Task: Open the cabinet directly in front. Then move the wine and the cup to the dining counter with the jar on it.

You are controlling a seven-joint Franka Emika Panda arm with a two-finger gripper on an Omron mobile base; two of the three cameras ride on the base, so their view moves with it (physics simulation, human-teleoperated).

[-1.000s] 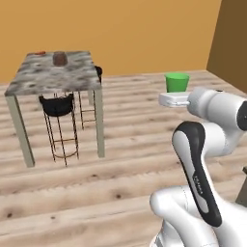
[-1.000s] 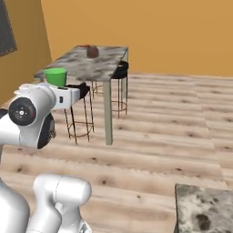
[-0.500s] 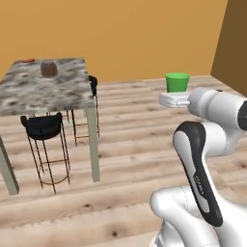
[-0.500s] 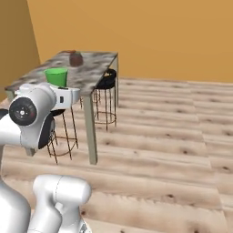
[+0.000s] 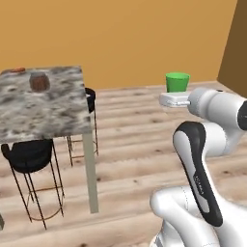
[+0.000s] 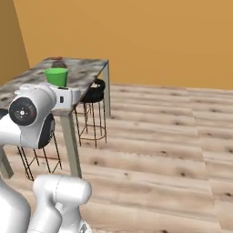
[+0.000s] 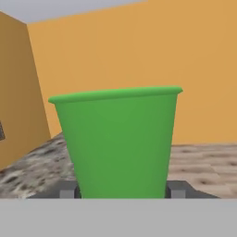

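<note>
The small green cup [image 5: 177, 81] stands upright in my gripper [image 5: 176, 92], which is shut on its lower part and holds it in the air to the right of the dining counter [image 5: 53, 113]. In the hand view the cup [image 7: 115, 141] sits between the two dark fingertips [image 7: 67, 190]. From the right base, the cup [image 6: 56, 76] is in front of the counter's near end [image 6: 88, 73]. The squat jar [image 5: 39, 81] with dark reddish contents stands on the stone top. The wine and the cabinet are out of view.
Black wire-legged stools [image 5: 29, 159] [image 6: 93, 93] stand under and beside the counter. A small red item [image 5: 18, 69] lies at the slab's far edge. Wooden floor stretches to the right, with an orange wall behind.
Both base views have shifted: the base has driven closer to the counter, which now looks larger and nearer. The cup stays in the gripper, unchanged.
</note>
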